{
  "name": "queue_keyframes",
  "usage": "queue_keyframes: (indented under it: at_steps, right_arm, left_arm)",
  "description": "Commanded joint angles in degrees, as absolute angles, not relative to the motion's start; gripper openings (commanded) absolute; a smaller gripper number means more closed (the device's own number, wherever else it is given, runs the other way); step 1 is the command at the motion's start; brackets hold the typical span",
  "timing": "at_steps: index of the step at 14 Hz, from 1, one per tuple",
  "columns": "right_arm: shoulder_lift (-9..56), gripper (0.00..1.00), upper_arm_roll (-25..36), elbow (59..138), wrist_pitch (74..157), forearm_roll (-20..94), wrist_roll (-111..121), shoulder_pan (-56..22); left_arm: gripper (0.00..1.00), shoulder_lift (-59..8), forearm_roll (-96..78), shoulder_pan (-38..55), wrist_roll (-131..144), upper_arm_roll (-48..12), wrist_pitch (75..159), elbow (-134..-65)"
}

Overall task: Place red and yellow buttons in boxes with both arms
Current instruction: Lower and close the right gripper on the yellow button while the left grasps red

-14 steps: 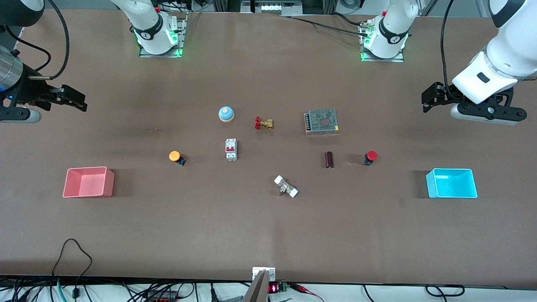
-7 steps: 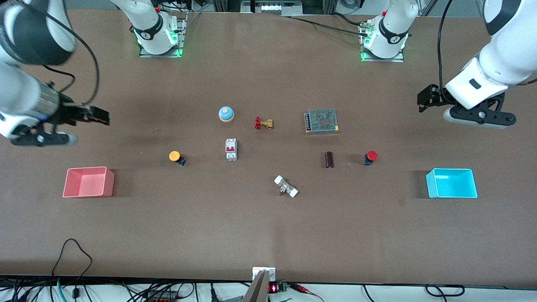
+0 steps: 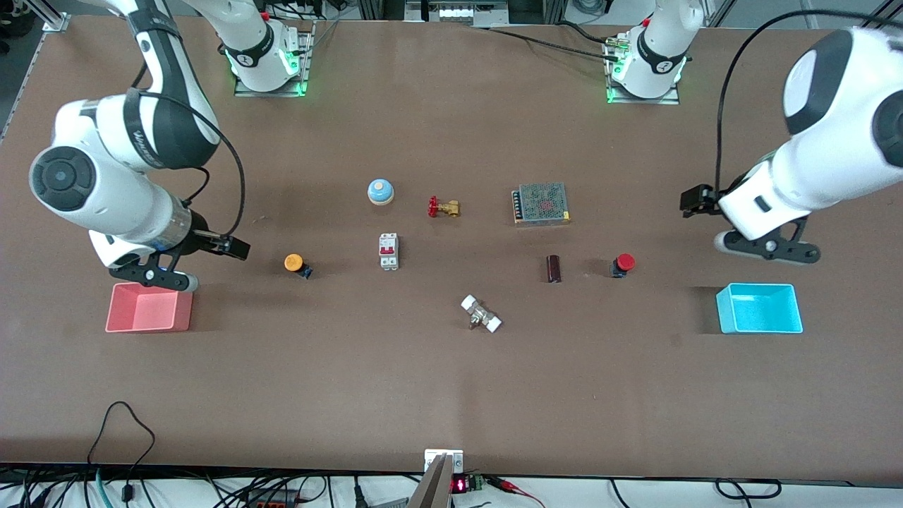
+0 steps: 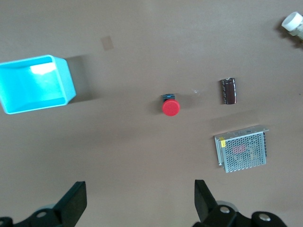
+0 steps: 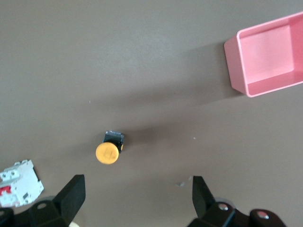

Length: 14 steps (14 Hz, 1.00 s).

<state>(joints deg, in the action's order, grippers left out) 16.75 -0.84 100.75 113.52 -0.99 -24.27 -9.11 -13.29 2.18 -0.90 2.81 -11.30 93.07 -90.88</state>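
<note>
Buttons sit untouched on the table, so I read this as the approach, with nothing picked up yet. My right gripper (image 3: 236, 248) hangs with fingers spread wide and empty, over bare table between the pink box (image 3: 149, 308) and the yellow button (image 3: 294, 263). My left gripper (image 3: 688, 201) is likewise wide open and empty, over the table near the cyan box (image 3: 759, 308), well apart from the red button (image 3: 622, 264).

The layout looks set for one button per arm, I judge: the yellow one lies toward the right arm's end, with the pink box at that end; the red one lies toward the left arm's end, by the cyan box. Each wrist camera frames its own button between the finger tips, which suggests each arm is lining up for a descent.

Clutter sits between: a breaker (image 3: 388, 251), a bell (image 3: 380, 191), a valve (image 3: 443, 207), a dark cylinder (image 3: 554, 269) close to the red button, a mesh-cased unit (image 3: 542, 204) and a white fitting (image 3: 481, 314).

From the front, both grippers show only partly past the wrists, and part of the pink box's rim is covered by the right arm. Both button bodies are partly visible beside their caps.
</note>
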Motion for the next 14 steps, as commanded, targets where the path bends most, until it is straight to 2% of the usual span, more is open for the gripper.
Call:
queue_keyframes:
  at_steps: [1,6,7,10,14]
  right_arm:
    - [15.29,1.0,-1.75,108.0,121.44,0.26,-28.29,-9.05]
    - [18.36,1.0,-4.22,111.35,130.76,-0.09,-32.16,-10.1]
    - [18.98,1.0,-4.22,112.23,132.35,-0.09,-32.17,-10.11]
    - [20.56,1.0,-4.31,114.69,136.92,-0.61,-32.17,-11.16]
    - [22.93,1.0,-4.31,115.05,139.04,-2.28,-32.08,-11.51]
  left_arm:
    - [1.0,-16.43,2.11,1.84,8.78,-11.34,100.59,-94.28]
    - [1.0,-17.05,2.29,1.85,9.05,-11.07,128.27,-114.04]
    - [1.0,-17.75,2.29,1.85,9.23,-10.99,131.45,-116.17]
    - [1.0,-20.64,3.42,1.41,9.23,-10.81,138.76,-119.09]
    - [1.0,-24.95,3.52,1.32,9.23,-10.64,145.61,-120.58]
